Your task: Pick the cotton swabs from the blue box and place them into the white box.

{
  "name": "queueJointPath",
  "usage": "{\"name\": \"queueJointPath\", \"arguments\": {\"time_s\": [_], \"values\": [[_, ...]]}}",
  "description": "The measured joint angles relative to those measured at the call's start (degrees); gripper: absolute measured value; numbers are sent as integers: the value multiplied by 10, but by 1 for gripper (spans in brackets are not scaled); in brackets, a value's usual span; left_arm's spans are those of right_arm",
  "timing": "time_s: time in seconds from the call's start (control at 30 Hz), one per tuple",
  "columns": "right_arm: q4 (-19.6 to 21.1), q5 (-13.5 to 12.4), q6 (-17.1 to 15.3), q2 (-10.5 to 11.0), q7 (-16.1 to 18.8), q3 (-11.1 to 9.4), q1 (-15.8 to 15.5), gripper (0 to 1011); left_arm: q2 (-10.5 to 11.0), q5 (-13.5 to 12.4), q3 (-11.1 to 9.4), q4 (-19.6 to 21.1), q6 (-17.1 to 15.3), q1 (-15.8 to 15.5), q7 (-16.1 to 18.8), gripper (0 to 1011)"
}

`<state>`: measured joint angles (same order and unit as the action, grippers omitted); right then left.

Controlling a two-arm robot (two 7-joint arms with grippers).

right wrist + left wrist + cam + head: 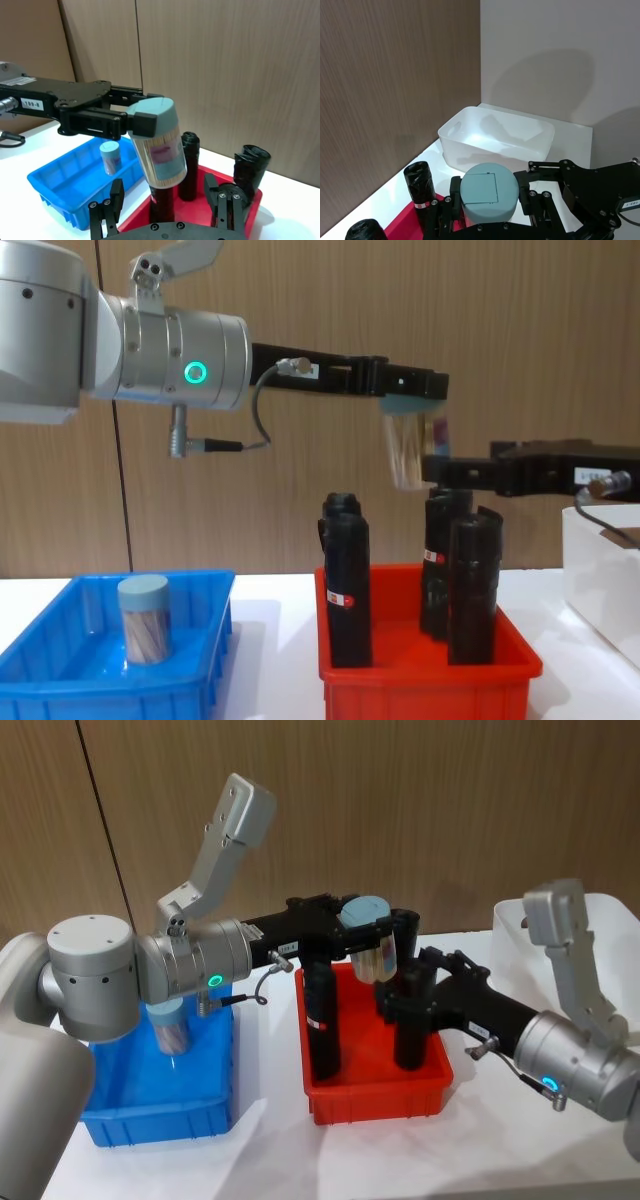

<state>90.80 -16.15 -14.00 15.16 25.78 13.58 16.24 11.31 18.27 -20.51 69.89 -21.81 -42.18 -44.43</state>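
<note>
Farthest left, one tub of cotton swabs (145, 618) stands upright in the blue box (60, 690). To the right of it, above the red bin (420, 690) of black rolls (348, 580), the left end effector (370, 923) grips a second tub (157, 145), which is tilted. The right end effector (165, 207) hangs open over the same bin. The white box (470, 145) sits farthest right on the bench (560, 1150).
</note>
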Motion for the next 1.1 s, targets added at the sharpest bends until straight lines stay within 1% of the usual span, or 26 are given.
{"name": "queueJointPath", "arguments": {"time_s": [0.2, 0.23, 0.3, 0.6, 1.1], "values": [[-14, -2, -5, -7, 13, 3, 16, 1001, 0, 0, 0, 0, 0, 0, 0, 669], [-20, -1, -6, -10, 17, 4, 22, 1001, 0, 0, 0, 0, 0, 0, 0, 669], [-22, -1, -6, -11, 18, 5, 25, 1001, 0, 0, 0, 0, 0, 0, 0, 669], [-51, 8, -7, -21, 31, 11, 49, 1001, 0, 0, 0, 0, 0, 0, 0, 669], [-94, 23, 7, -35, 38, 19, 80, 1002, 0, 0, 0, 0, 0, 0, 0, 669]]}}
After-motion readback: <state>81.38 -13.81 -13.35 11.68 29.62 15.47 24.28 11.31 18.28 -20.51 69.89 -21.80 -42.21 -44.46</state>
